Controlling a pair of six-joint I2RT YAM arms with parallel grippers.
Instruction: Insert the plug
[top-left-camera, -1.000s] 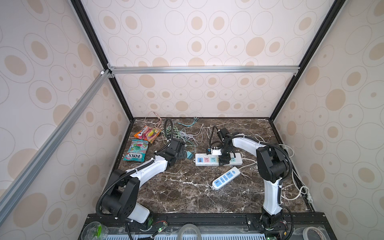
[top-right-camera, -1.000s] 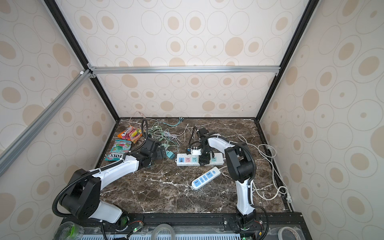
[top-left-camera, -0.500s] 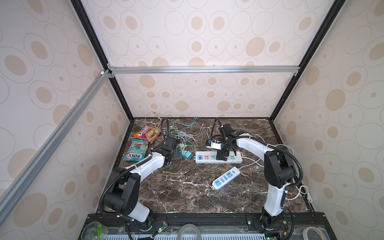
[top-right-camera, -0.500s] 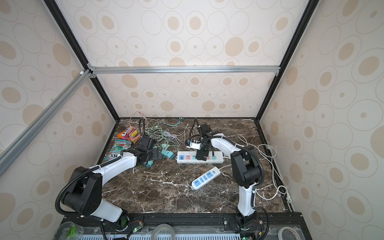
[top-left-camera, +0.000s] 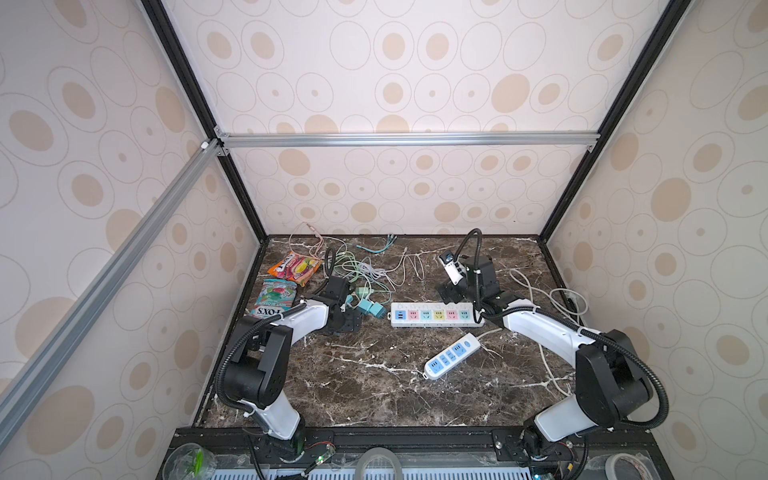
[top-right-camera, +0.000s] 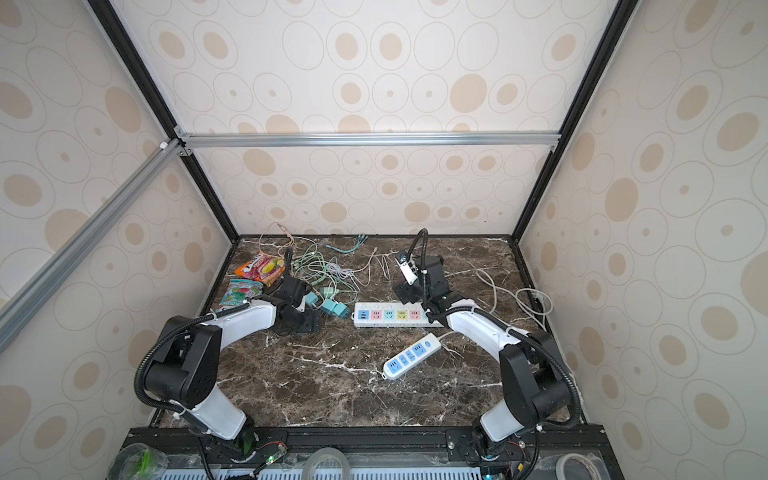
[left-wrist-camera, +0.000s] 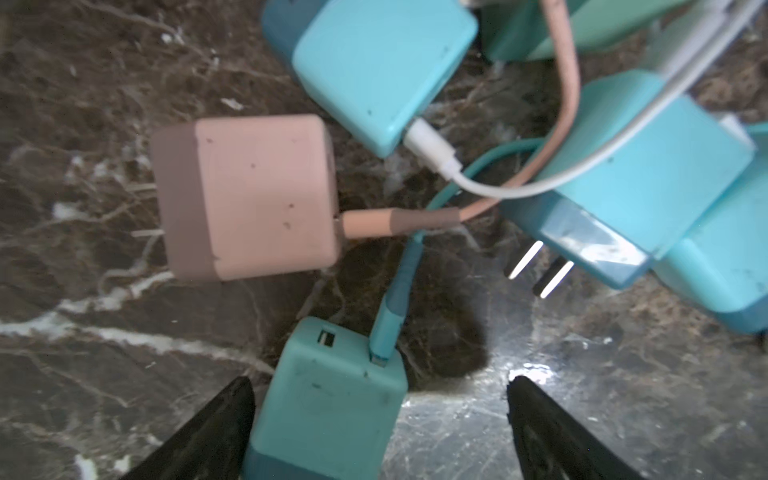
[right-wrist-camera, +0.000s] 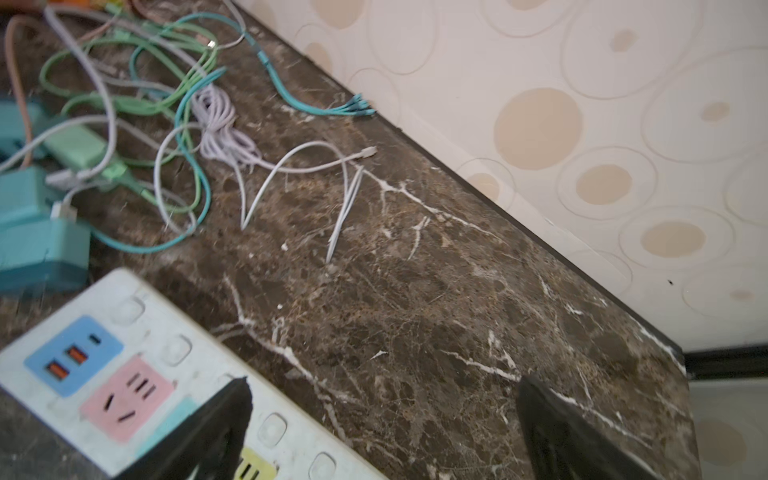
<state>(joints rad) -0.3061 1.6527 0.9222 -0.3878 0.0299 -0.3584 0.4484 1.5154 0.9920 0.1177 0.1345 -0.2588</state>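
Left wrist: plug (left-wrist-camera: 332, 399) between jaws

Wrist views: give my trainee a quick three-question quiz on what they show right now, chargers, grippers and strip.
1. Which cable is plugged into the teal charger between the left gripper's fingers? A white, B teal, C pink.
2. True or false: the right gripper is open and holds nothing.
3. Fill in: on the power strip, the socket beside the blue USB panel is ___.
Key: 1 B, the teal cable; 2 true; 3 pink.

An orange candy bag (top-left-camera: 295, 268) and a green candy bag (top-left-camera: 272, 298) lie left of the middle. A white cord (top-left-camera: 528, 286) curls at the right of the dark table (top-left-camera: 374, 399).
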